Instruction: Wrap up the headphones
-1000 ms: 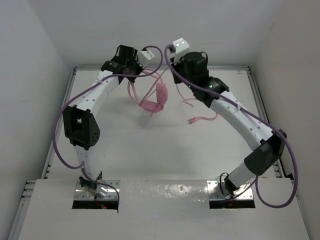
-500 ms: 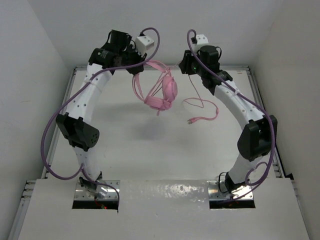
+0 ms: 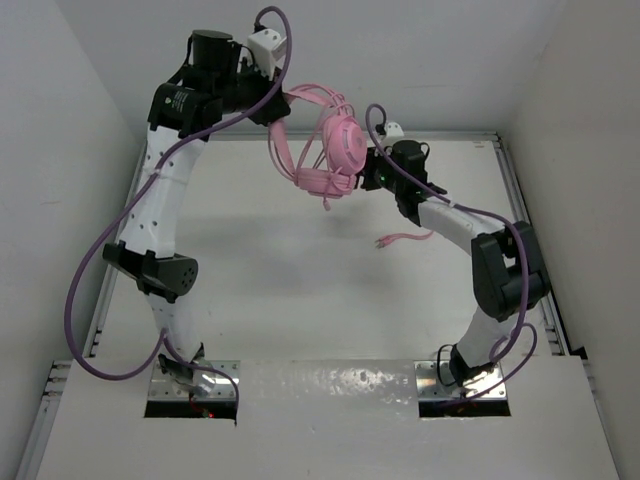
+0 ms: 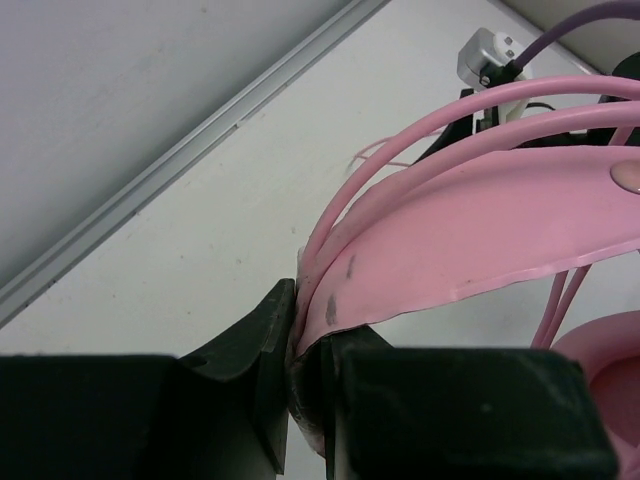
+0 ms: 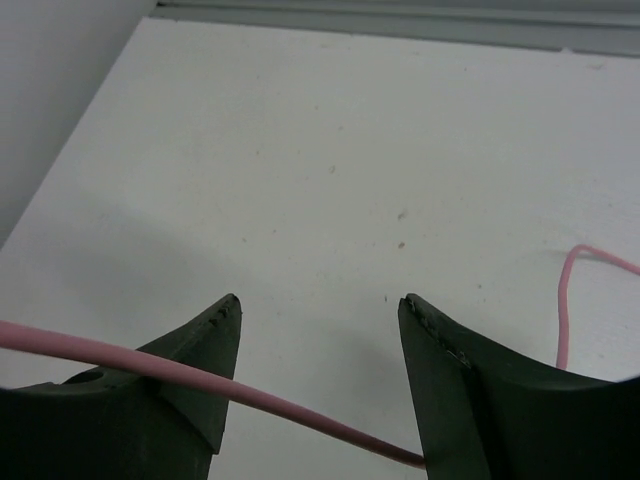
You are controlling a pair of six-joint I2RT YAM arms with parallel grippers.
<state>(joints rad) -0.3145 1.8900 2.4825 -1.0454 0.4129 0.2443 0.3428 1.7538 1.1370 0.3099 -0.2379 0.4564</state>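
The pink headphones hang in the air above the back of the table. My left gripper is raised high and shut on their thin headband, which is pinched between its black fingers. My right gripper stands open just right of the earcups. The thin pink cable runs loosely across the gap between its fingers, low near their base and not pinched. The cable's plug end lies on the table.
White walls close in the table at the back and on both sides. A metal rail runs along its far edge. Purple arm cables loop beside both arms. Another stretch of pink cable lies on the table.
My left arm has lifted the headphones higher and to the right. My right gripper has opened, letting go of the cable, and has come down beside the earcups.
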